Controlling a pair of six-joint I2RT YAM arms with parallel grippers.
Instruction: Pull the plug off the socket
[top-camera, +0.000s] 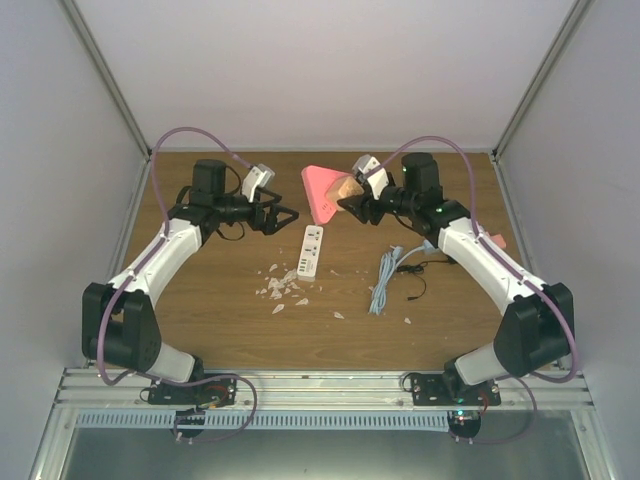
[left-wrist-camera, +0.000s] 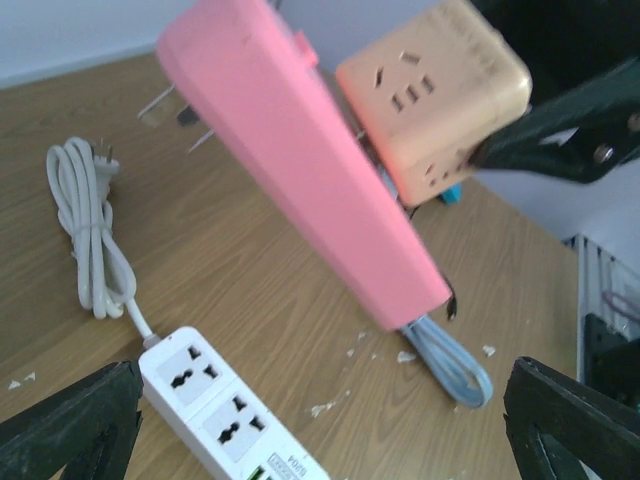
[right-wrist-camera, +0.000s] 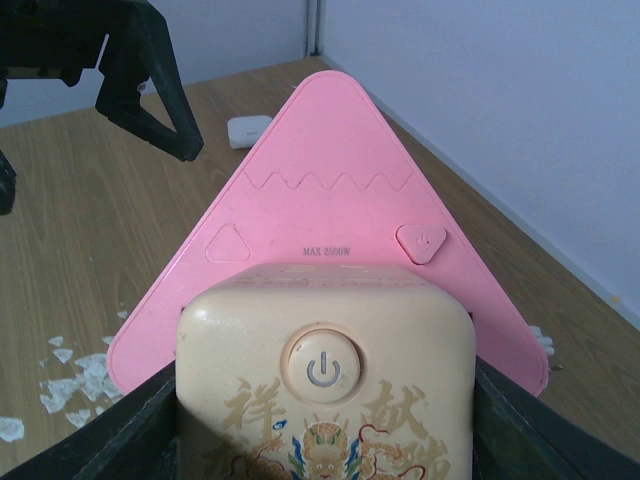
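Landmark taken: white power strip (top-camera: 311, 250), lying flat on the wooden table (top-camera: 220, 320).

Left gripper (top-camera: 283, 216) is seen just beyond the strip's far end, to its left. Its jaws are spread wide and nothing is held between them. Both fingers (left-wrist-camera: 70, 425) are framed at the lower corners of the wrist view.

Right gripper (top-camera: 347, 192) is found beyond the strip's far end, to its right, clamped on the beige cube plug (top-camera: 349, 187). Dark fingers (right-wrist-camera: 540, 440) are pressed to both sides of the cube, and its power button (right-wrist-camera: 322, 368) is turned toward the wrist camera.

Pink triangular socket (top-camera: 320, 190) is placed beyond the strip's far end, between the two grippers. It is tilted, with one face set against the cube — no gap is made out between them. Metal prongs (left-wrist-camera: 178, 112) are seen on its other face. Whether its low corner is touching the table cannot be told.

Blue cable (top-camera: 384, 282) is laid right of the strip — white chips (top-camera: 280, 288) are scattered at its near left.
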